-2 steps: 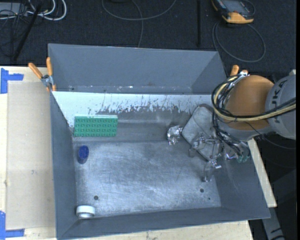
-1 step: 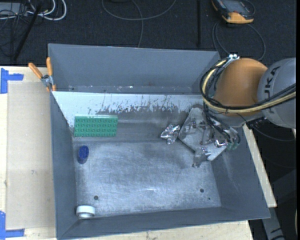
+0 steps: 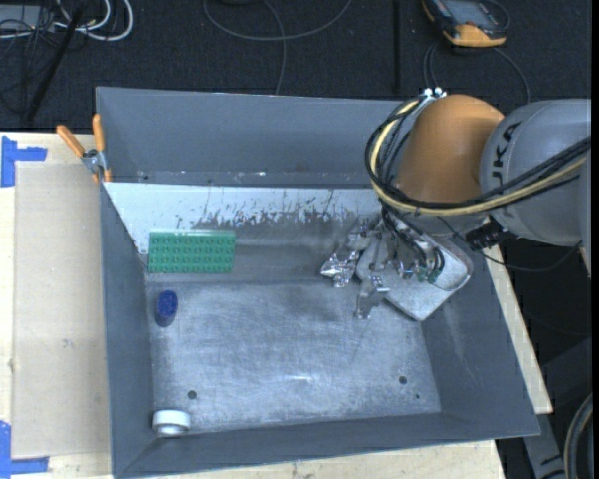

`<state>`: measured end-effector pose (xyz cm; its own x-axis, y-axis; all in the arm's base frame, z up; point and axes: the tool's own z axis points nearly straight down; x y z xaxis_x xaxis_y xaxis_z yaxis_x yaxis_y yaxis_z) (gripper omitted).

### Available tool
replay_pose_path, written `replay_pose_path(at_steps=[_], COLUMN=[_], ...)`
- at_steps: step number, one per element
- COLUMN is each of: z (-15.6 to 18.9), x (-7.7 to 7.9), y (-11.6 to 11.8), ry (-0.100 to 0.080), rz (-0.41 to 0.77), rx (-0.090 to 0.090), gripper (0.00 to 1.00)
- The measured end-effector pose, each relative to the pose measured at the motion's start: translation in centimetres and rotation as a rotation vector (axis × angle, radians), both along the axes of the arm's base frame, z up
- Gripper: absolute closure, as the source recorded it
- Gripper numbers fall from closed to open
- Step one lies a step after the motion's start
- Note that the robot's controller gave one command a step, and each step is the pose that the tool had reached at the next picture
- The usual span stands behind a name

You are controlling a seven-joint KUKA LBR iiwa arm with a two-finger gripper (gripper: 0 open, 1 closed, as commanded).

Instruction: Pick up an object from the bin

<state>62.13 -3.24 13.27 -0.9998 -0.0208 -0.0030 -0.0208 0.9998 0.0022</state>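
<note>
In the right half of the grey bin (image 3: pixel 230 148), close under the far wall, the gripper (image 3: pixel 364 285) hangs low over a scuffed stretch of the metal floor (image 3: pixel 280 357). From this angle it reads as a cluster of pale metal parts, and I cannot tell whether it is released or clenched. The arm (image 3: pixel 544 168) comes in from the right across the bin's rim. Its wrist is capped by a rounded orange cover (image 3: pixel 444 153), and black and yellow cables (image 3: pixel 379 158) loop round that cover and run down towards the gripper.

The loose things all lie in the left part of the bin, well apart from the gripper. Nearest to it is a flat green studded plate (image 3: pixel 191 252), rectangular, lying at the foot of the far wall towards the left corner with its long side along that wall. Nearer the camera, close to the left wall, lies a small blue thing (image 3: pixel 166 308), roundish, perhaps a cap or a bead; it is too small to make out. In the near left corner, close against the front wall, sits a small white ring-shaped thing (image 3: pixel 171 422). These three lie apart, none touching another. Between them and the gripper the floor is scratched grey metal, with dark streaks along the foot of the far wall
</note>
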Motion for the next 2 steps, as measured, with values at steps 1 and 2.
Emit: replay_pose_path(at_steps=[1, 2], z=[-3.60, -3.45], x=[-0.01, 0.06], y=[-2.70, -2.66], ry=[-0.004, -0.007], rz=[-0.047, -0.043], rx=[-0.002, -0.004], gripper=[0.00, 1.00])
